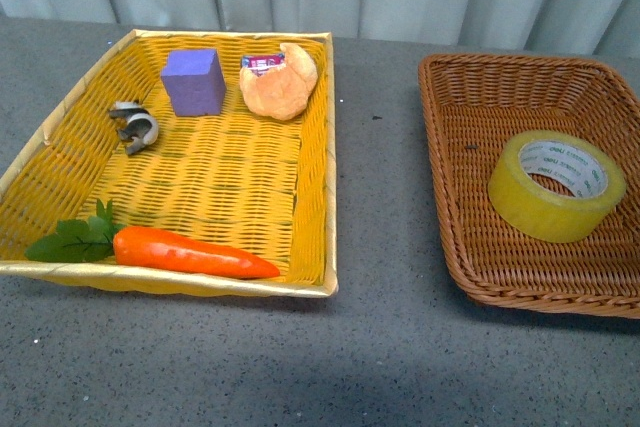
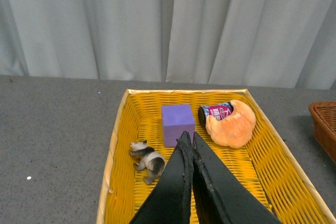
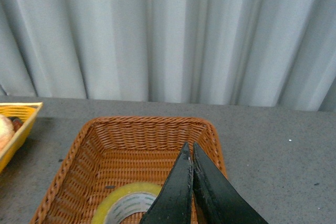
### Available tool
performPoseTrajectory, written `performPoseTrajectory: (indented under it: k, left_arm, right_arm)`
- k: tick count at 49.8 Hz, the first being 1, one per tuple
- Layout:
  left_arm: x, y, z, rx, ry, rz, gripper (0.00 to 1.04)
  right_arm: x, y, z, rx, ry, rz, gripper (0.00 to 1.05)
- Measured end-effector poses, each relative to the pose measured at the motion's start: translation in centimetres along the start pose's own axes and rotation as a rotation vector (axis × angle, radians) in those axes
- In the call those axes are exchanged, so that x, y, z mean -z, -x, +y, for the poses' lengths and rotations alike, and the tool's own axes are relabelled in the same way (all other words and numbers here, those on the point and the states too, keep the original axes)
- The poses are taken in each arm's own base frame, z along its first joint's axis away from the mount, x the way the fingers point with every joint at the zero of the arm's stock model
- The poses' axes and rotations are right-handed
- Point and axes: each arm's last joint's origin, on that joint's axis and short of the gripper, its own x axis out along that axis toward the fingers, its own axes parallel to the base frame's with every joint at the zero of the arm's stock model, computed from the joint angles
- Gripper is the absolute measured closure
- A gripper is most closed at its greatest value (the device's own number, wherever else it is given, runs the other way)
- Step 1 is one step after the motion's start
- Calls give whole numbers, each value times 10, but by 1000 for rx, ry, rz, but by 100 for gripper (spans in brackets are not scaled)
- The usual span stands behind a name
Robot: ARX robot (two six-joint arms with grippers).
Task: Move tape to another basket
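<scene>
The yellowish tape roll (image 1: pixel 556 185) with its white printed core lies inside the brown wicker basket (image 1: pixel 452 147) at the right of the front view. It also shows in the right wrist view (image 3: pixel 123 203), partly hidden behind my right gripper (image 3: pixel 189 148), which is shut and empty, held up short of the brown basket (image 3: pixel 89 150). My left gripper (image 2: pixel 188 137) is shut and empty, held up short of the yellow basket (image 2: pixel 118 145). Neither arm shows in the front view.
The yellow basket (image 1: pixel 315 167) at the left holds a purple block (image 1: pixel 193 81), a croissant (image 1: pixel 281 81), a small wrapped item (image 1: pixel 262 64), a grey-and-white panda figure (image 1: pixel 135 125) and a carrot (image 1: pixel 190 252). Grey tabletop (image 1: pixel 385 247) separates the baskets. A curtain hangs behind.
</scene>
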Motion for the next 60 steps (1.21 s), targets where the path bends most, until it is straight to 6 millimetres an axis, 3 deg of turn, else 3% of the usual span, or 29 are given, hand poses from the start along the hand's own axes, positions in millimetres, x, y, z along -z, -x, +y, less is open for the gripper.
performPoseTrajectory:
  k: [10,23,60]
  left_arm:
    - [-1,27,13,-7,1,-8,101]
    - [-1,50,14,-3,1,-6,101]
    - [-9,88,14,-3,1,-33,101]
  right_arm:
    - [-4,31,2,-12,-1,4,104]
    - [-16,58,2,-13,-3,-3,104]
    - [-18,102,1,-14,-4,-11,104]
